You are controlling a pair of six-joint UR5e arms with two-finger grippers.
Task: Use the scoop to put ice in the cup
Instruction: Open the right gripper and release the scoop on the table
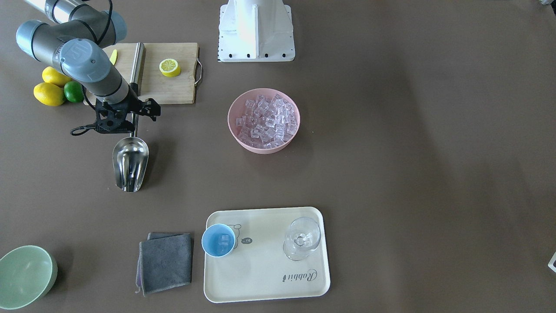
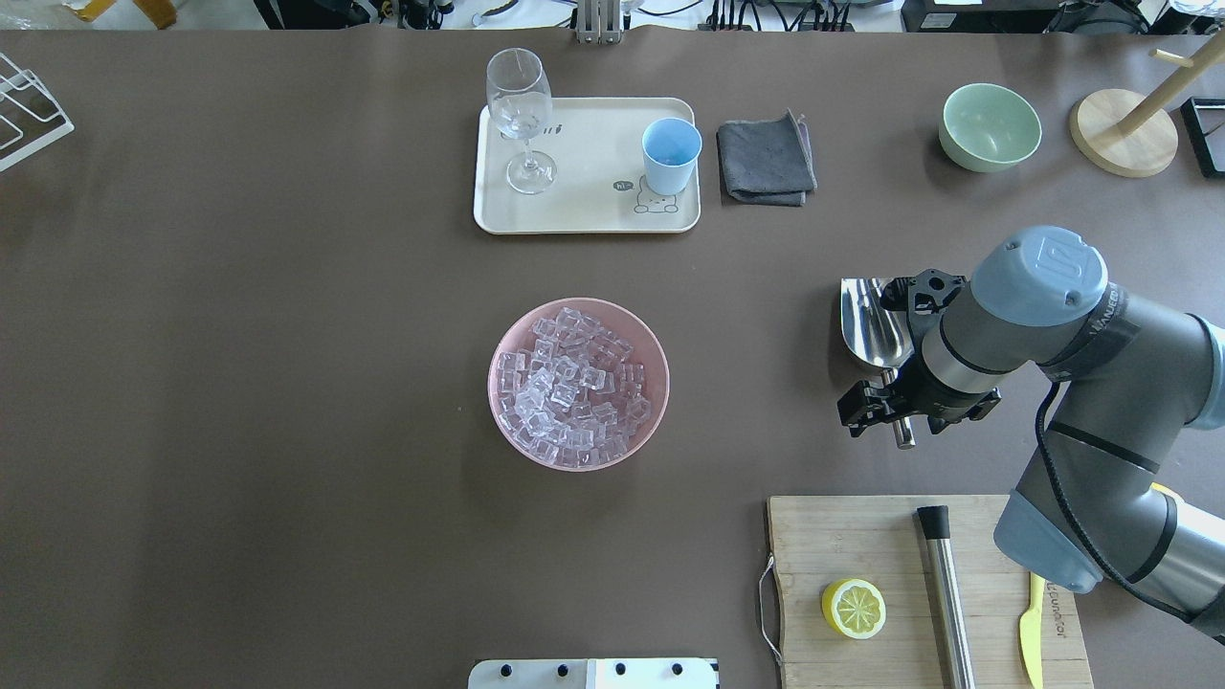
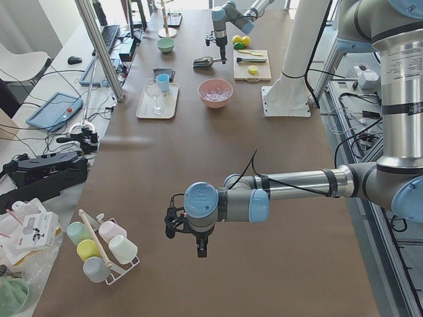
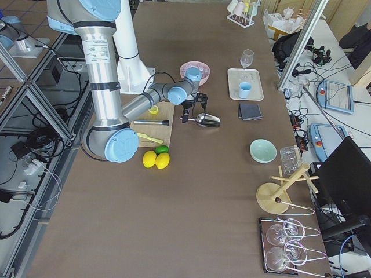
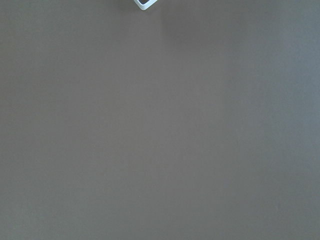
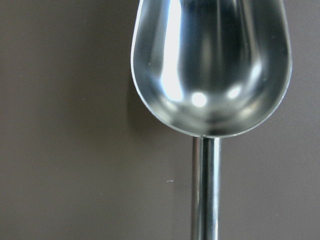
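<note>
The steel scoop (image 1: 130, 163) lies on the table, trough empty, as the right wrist view (image 6: 210, 65) shows. My right gripper (image 1: 132, 117) hangs over its thin handle with the jaws apart on either side, open. It also shows in the overhead view (image 2: 900, 402), above the scoop (image 2: 871, 321). The ice (image 1: 265, 119) fills a pink bowl (image 1: 230, 117) at the table's middle. The light-blue cup (image 1: 218, 240) stands on a cream tray (image 1: 269, 278) with a cube or two inside. My left gripper (image 3: 200, 247) shows only in the exterior left view; I cannot tell its state.
A clear stemmed glass (image 1: 302, 239) shares the tray. A grey cloth (image 1: 167, 263) and a pale-green bowl (image 1: 26, 276) lie beside it. Behind my right gripper are a cutting board (image 1: 173, 91) with a lemon half (image 1: 170, 67) and a steel cylinder (image 1: 139, 61), and whole lemons (image 1: 50, 93).
</note>
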